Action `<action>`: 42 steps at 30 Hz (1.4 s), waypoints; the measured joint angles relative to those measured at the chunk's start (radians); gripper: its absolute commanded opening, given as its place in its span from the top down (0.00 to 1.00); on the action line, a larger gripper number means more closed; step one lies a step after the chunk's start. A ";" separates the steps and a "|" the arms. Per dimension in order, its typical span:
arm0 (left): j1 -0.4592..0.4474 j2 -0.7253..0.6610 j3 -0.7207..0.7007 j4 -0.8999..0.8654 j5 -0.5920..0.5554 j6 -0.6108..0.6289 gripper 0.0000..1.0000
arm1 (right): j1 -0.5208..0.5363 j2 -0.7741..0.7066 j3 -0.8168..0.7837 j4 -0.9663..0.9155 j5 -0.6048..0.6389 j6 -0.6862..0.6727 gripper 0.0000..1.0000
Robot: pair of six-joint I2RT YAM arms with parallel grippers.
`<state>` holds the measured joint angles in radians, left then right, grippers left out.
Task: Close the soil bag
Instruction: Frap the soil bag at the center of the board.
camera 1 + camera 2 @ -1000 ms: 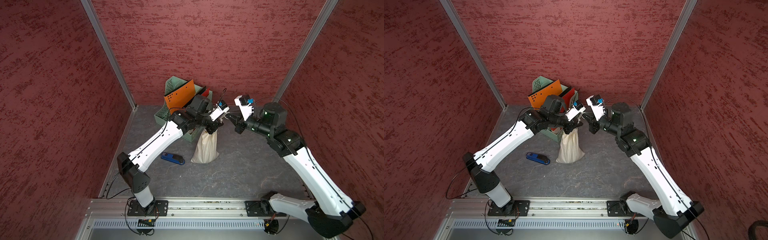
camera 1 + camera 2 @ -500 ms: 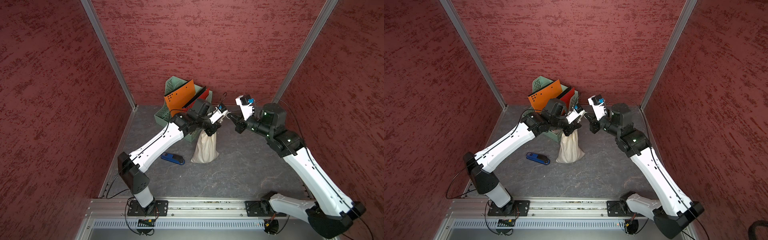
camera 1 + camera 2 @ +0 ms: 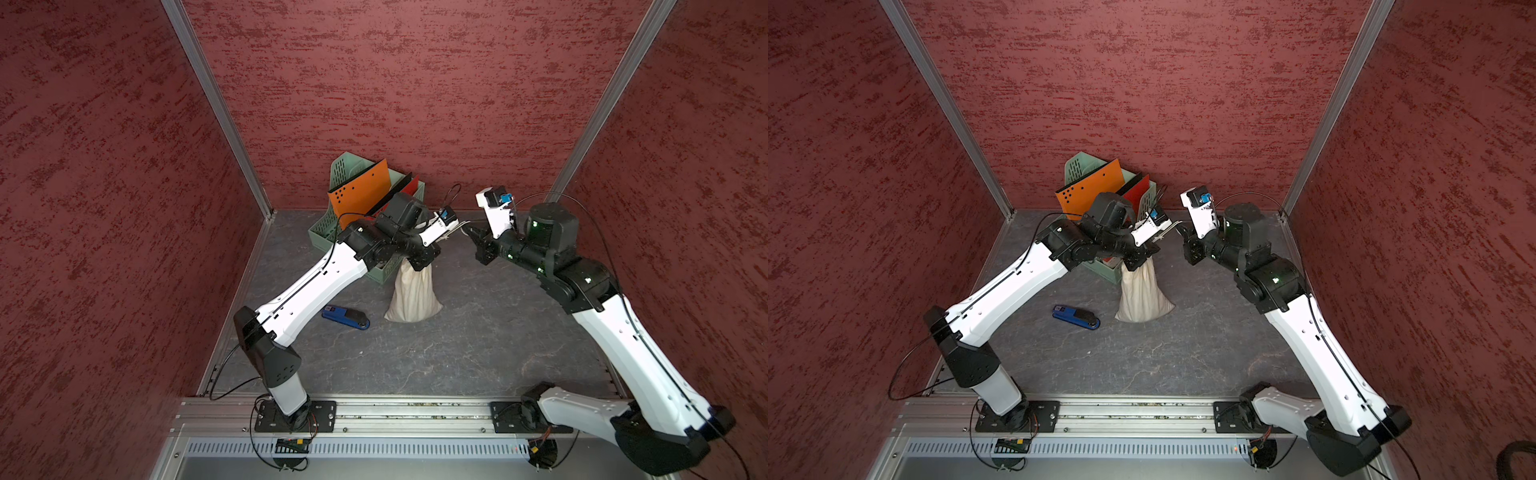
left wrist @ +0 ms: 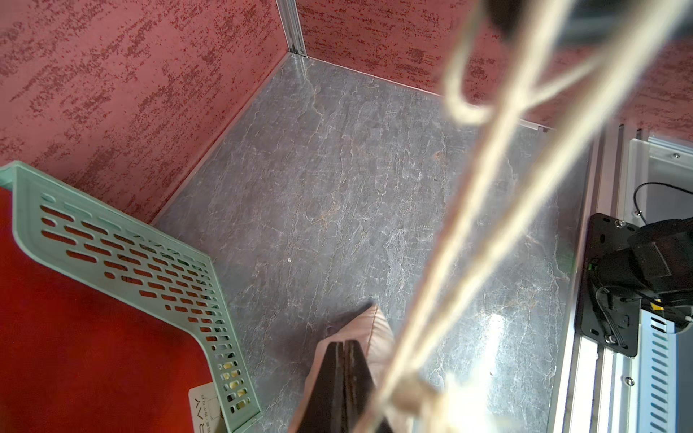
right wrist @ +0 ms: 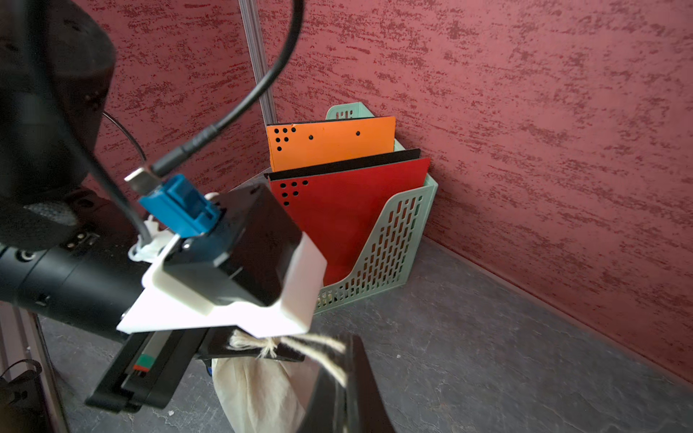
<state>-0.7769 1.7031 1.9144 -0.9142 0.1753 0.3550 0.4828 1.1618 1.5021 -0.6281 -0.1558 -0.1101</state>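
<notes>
The soil bag (image 3: pixel 413 293) stands upright on the grey marbled tabletop (image 3: pixel 457 353), around the middle and touching, or nearly touching, the front corner of the green file holder (image 3: pixel 328 232). Its base spreads wide and its body narrows to a gathered neck. The left gripper (image 3: pixel 420 262) sits right at that neck, and from its own wrist camera I see the two dark fingers (image 4: pixel 333 375) pressed flat together with cream cloth bulging just past their tips, so it looks pinched on the bunched top of the bag. The cord (image 5: pixel 243 341) is knotted at the neck and runs as a couple of pale strands across the gap to the right gripper (image 3: pixel 468 231), which hangs a little higher and well to the side of the bag. Its fingers (image 5: pixel 337 397) are closed tight with the strands caught between them near the tips. In the left wrist view the strands cross the picture blurred, with a loose loop hanging off one of them. Behind the bag the holder carries an orange folder (image 5: pixel 330 142), a black folder (image 5: pixel 345 165) and a red folder (image 5: pixel 348 217), all leaning the same way. A blue stapler (image 3: pixel 345 318) lies flat on the tabletop near the bag, under the left forearm.
</notes>
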 measured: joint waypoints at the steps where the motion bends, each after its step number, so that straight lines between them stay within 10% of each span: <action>1: -0.003 0.001 0.006 -0.009 -0.005 0.003 0.98 | 0.001 0.001 0.008 -0.013 0.005 -0.006 1.00; 42: -0.026 -0.014 0.008 -0.118 -0.202 0.047 0.90 | 0.013 0.061 0.183 -0.189 0.127 -0.205 1.00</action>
<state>-0.8024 1.6894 1.9224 -1.0325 -0.0265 0.4019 0.4957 1.2228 1.6852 -0.8169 -0.0284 -0.3149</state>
